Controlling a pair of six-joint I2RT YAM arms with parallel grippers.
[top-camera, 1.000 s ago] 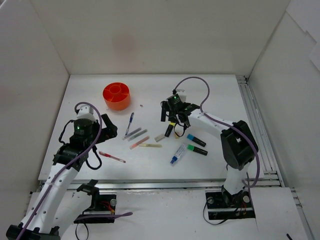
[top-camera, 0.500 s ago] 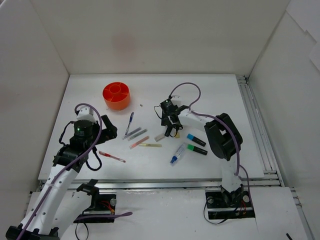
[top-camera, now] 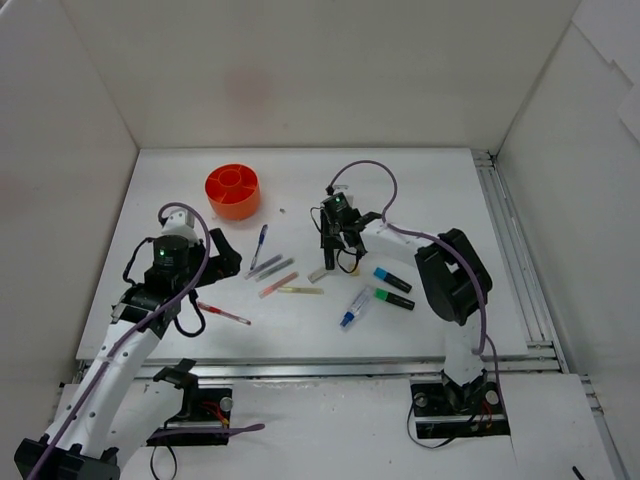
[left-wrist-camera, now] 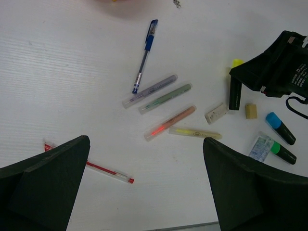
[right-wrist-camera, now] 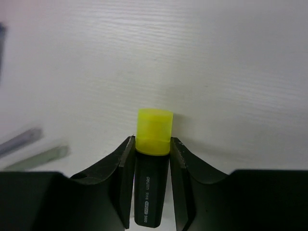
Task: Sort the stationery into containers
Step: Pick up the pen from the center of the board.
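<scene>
Right gripper (right-wrist-camera: 152, 142): both fingers are closed against the black barrel of the yellow-capped highlighter (right-wrist-camera: 153, 185), just below its cap. A second ago this gripper stood spread above the item; it has since swung in and come down over it, so the grasp looks made and the carry not yet begun. Whether the highlighter has left the table (top-camera: 440, 190) cannot be told.

Left gripper (left-wrist-camera: 146, 144): wide open, holding nothing, poised above the left side of the scatter and barely shifted in that second.

Outward from the grasp, all loose on the table:
- a beige eraser (left-wrist-camera: 250, 110), just beside the highlighter
- a blue-capped highlighter (left-wrist-camera: 280, 127) and a green-capped highlighter (left-wrist-camera: 281, 151), a little further off
- a blue pen (left-wrist-camera: 146, 55), with a fan of pale pens near it
- a red pen (left-wrist-camera: 103, 169), apart from the rest and nearest the left arm

The orange organizer (top-camera: 233, 207) stands well apart, at the far left; nothing can be made out in its compartments.

Only the right wrist view shows the finger contact; from above, the gripper's body hides it. Only the top view shows the whole organizer and the path to it. The left wrist view best separates the remaining items.
</scene>
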